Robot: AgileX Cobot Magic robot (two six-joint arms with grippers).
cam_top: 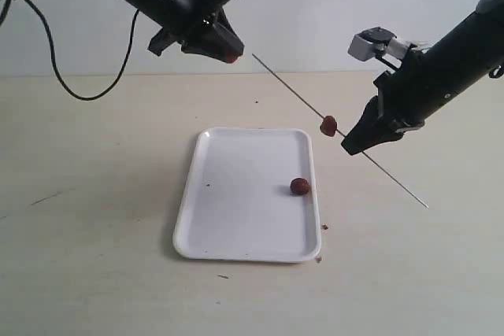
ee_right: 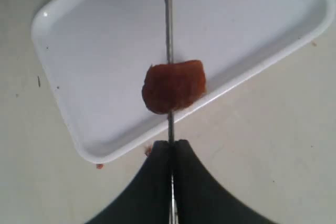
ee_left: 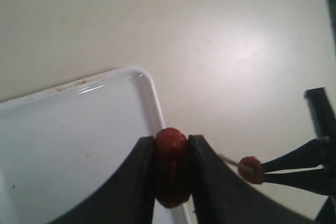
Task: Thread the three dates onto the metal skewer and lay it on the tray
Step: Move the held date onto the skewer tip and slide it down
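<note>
left gripper (cam_top: 225, 46), mine, hangs in the air above the tray (cam_top: 236, 202). its two dark fingers (ee_left: 137, 182) are clamped on either side of the held date (ee_left: 171, 166). the left wrist view places this date over a straight side of the tray's rim.

right gripper (cam_top: 350, 145), also mine, is raised off the table (cam_top: 94, 273) just off the tray's right-hand long side. its fingers are pressed together on the metal skewer (cam_top: 291, 88), with no gap visible between them in the right wrist view.

the metal skewer is tilted. its upper tip points toward the left gripper and stops near the held date without touching it. its lower end runs out past the right gripper, away from the tray and well above the table.

the threaded date (ee_right: 173, 86) sits on the rod just ahead of my right fingertips, over the tray's right rim.

the loose date (cam_top: 299, 186) lies on the tray floor, close to the right rim and about midway along it.

a few reddish crumbs (cam_top: 318, 258) lie on the table just beside the tray's near right corner.
</note>
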